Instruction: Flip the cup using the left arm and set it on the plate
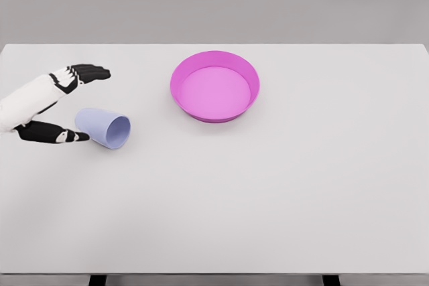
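Head view: lavender cup [104, 127] lies sideways beside the spread left robot hand [57, 102]; pink plate [214, 86] holds nothing.

We find no text, label, brand, number or sign that can be read anywhere in this view. The cup [104, 127] shows a plain pale blue wall with no print on it, the plate [214, 86] is an unmarked pink inside and out, and the table [268, 192] is a bare white surface without lettering. The left hand [64, 102] carries only black and white segments, with no marking that we can make out.
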Tool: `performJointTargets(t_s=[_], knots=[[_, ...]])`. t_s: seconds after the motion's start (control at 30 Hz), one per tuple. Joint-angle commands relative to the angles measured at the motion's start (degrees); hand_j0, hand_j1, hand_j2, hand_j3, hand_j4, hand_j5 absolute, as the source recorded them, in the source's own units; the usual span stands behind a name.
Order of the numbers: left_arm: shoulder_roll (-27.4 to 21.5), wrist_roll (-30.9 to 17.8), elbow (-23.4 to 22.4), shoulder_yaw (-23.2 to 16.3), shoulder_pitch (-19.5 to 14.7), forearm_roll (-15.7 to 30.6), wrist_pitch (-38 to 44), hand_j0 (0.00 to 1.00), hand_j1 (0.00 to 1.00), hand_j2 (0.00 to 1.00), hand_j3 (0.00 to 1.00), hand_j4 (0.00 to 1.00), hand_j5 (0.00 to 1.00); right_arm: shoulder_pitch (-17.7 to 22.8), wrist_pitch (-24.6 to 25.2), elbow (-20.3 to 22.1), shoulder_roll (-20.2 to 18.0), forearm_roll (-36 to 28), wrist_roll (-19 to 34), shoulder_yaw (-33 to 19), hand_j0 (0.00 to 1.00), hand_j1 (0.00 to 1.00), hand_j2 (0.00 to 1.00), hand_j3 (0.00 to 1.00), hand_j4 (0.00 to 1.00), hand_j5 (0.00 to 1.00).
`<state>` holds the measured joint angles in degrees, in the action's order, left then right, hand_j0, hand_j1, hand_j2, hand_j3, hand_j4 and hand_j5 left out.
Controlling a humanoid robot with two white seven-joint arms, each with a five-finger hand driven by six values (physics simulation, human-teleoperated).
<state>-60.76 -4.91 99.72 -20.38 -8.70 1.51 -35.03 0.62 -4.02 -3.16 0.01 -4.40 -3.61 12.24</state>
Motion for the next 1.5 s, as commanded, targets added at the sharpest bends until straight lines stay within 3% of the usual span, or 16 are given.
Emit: performJointTargets(t_s=[0.0, 0.33, 0.5, 0.57, 0.6, 0.73, 0.83, 0.93, 0.97, 1.03, 1.17, 1.3, 1.4, 1.47], knots=[[-0.1, 0.0, 0.0, -0.4, -0.1, 0.0, 0.0, 1.00, 1.00, 1.00, 1.00, 1.00, 1.00, 0.0, 0.1, 0.0, 0.0, 0.0, 0.0, 0.2, 1.00, 1.00, 1.00, 1.00, 1.00, 1.00], [0.0, -0.2, -0.1, 0.2, 1.1, -0.1, 0.0, 1.00, 1.00, 1.00, 1.00, 1.00, 1.00, -0.1, 0.1, 0.0, 0.0, 0.0, 0.0, -0.2, 1.00, 1.00, 1.00, 1.00, 1.00, 1.00], [0.6, -0.4, -0.1, 0.9, 0.0, -1.9, 0.0, 1.00, 1.00, 1.00, 1.00, 1.00, 1.00, -0.1, 0.1, 0.0, 0.0, 0.0, 0.0, -0.2, 1.00, 1.00, 1.00, 1.00, 1.00, 1.00], [3.5, -4.5, 0.6, 1.4, -1.8, -1.9, 0.0, 1.00, 1.00, 1.00, 1.00, 1.00, 1.00, -0.1, 0.1, 0.0, 0.0, 0.0, 0.0, -0.2, 1.00, 1.00, 1.00, 1.00, 1.00, 1.00], [4.9, -8.2, 1.3, 3.0, -1.6, -1.5, 0.0, 1.00, 1.00, 1.00, 1.00, 1.00, 1.00, -0.1, 0.1, 0.0, 0.0, 0.0, 0.0, -0.2, 1.00, 1.00, 1.00, 1.00, 1.00, 1.00], [4.3, -9.7, 1.1, 2.7, -2.8, 1.7, 0.0, 1.00, 1.00, 1.00, 1.00, 1.00, 1.00, -0.1, 0.1, 0.0, 0.0, 0.0, 0.0, -0.2, 1.00, 1.00, 1.00, 1.00, 1.00, 1.00], [3.0, -17.1, 0.4, 2.6, -2.4, 5.6, 0.0, 1.00, 1.00, 1.00, 1.00, 1.00, 1.00, -0.1, 0.1, 0.0, 0.0, 0.0, 0.0, -0.2, 1.00, 1.00, 1.00, 1.00, 1.00, 1.00], [-3.9, -17.7, 0.3, 2.0, -2.0, 8.2, 0.7, 1.00, 1.00, 1.00, 1.00, 1.00, 1.00, -0.1, 0.1, 0.0, 0.0, 0.0, 0.0, -0.2, 1.00, 1.00, 1.00, 1.00, 1.00, 1.00], [-6.6, -17.6, 0.1, -0.4, -2.6, 10.8, 2.0, 1.00, 1.00, 1.00, 1.00, 1.00, 1.00, -0.1, 0.1, 0.0, 0.0, 0.0, 0.0, -0.2, 1.00, 1.00, 1.00, 1.00, 1.00, 1.00], [-6.8, -17.4, 0.2, -1.1, -3.0, 12.8, 10.6, 1.00, 1.00, 1.00, 1.00, 1.00, 1.00, -0.1, 0.1, 0.0, 0.0, 0.0, 0.0, -0.2, 1.00, 1.00, 1.00, 1.00, 1.00, 1.00], [-4.6, -17.8, 0.0, -1.2, -6.0, 10.8, 13.7, 1.00, 1.00, 1.00, 1.00, 1.00, 1.00, -0.1, 0.1, 0.0, 0.0, 0.0, 0.0, -0.2, 1.00, 1.00, 1.00, 1.00, 1.00, 1.00], [-0.4, -17.9, -0.4, -1.9, -7.0, 5.6, 14.1, 1.00, 1.00, 1.00, 1.00, 1.00, 1.00, -0.1, 0.1, 0.0, 0.0, 0.0, 0.0, -0.2, 1.00, 1.00, 1.00, 1.00, 1.00, 1.00], [-0.3, -17.9, -2.3, -2.0, -7.1, 5.5, 14.4, 1.00, 1.00, 1.00, 1.00, 1.00, 1.00, -0.1, 0.1, 0.0, 0.0, 0.0, 0.0, -0.2, 1.00, 1.00, 1.00, 1.00, 1.00, 1.00], [0.6, -17.9, -4.8, -4.7, -8.7, 5.5, 14.6, 1.00, 1.00, 1.00, 1.00, 1.00, 1.00, -0.1, 0.1, 0.0, 0.0, 0.0, 0.0, -0.2, 1.00, 1.00, 1.00, 1.00, 1.00, 1.00]])
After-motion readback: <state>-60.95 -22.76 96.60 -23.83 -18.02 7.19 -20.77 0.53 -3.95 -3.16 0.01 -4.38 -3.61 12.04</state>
